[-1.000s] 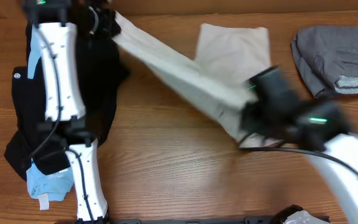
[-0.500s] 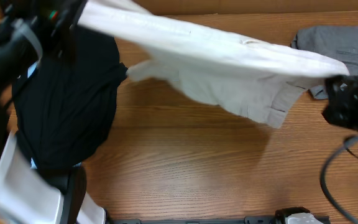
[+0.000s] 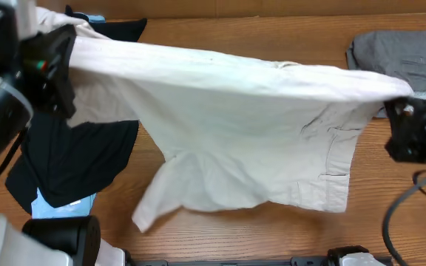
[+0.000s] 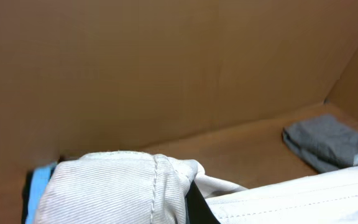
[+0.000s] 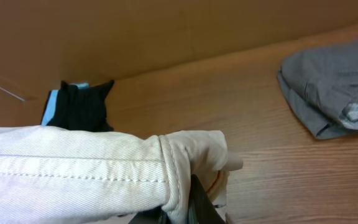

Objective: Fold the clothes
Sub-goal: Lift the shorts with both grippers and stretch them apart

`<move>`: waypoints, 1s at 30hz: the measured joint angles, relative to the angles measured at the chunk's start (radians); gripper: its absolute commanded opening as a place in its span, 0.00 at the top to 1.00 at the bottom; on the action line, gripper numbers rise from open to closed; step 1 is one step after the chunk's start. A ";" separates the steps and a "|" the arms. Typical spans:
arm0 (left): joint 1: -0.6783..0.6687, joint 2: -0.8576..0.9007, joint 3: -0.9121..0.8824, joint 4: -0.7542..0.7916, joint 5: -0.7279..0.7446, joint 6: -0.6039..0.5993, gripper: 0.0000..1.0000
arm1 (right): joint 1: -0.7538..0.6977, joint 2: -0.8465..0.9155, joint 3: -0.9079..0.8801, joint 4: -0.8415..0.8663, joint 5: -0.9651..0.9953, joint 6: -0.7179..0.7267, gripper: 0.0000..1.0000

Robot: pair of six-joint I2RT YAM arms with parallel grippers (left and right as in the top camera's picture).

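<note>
Above the middle of the worktop [image 3: 235,238], the light beige shorts [image 3: 235,125] hang spread wide, their upper edge drawn into a nearly straight line from left to right; the cloth below sags in soft folds, one leg drooping toward the near left, a stitched pocket showing on the right half; whether the lower hem touches the wood I cannot tell. At the left end the left hand [image 3: 50,68] is closed on a bunched corner of the shorts, and its wrist view shows ribbed beige fabric heaped over the fingers; at the right end the right hand [image 3: 399,111] is clamped on the other corner, the seamed edge wrapped over it in its wrist view. Beneath the left end lie the black garments [image 3: 72,162], crumpled on the worktop; a light-blue garment [image 3: 61,208] peeks out from under their near edge. Well apart, at the far right corner, a grey garment [image 3: 401,52] lies folded. A brown cardboard wall [image 4: 166,62] stands behind the worktop.
</note>
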 measured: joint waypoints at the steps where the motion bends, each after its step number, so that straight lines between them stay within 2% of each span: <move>1: 0.000 0.014 -0.010 -0.004 -0.003 0.000 0.96 | 0.000 0.013 0.000 0.000 -0.001 -0.001 0.96; 11: 0.000 0.233 -0.091 0.017 -0.016 0.000 0.96 | 0.000 0.255 0.000 0.017 0.017 -0.025 0.96; 18: 0.002 0.389 -0.112 0.226 0.009 -0.003 0.96 | 0.000 0.412 -0.003 0.274 0.072 -0.047 0.96; 23: 0.004 0.377 -0.112 0.262 0.025 -0.019 0.96 | -0.001 0.418 0.028 0.294 0.086 -0.050 0.96; 30: 0.004 0.245 -0.112 0.249 0.034 -0.023 0.96 | -0.001 0.355 0.190 0.178 0.085 -0.053 0.96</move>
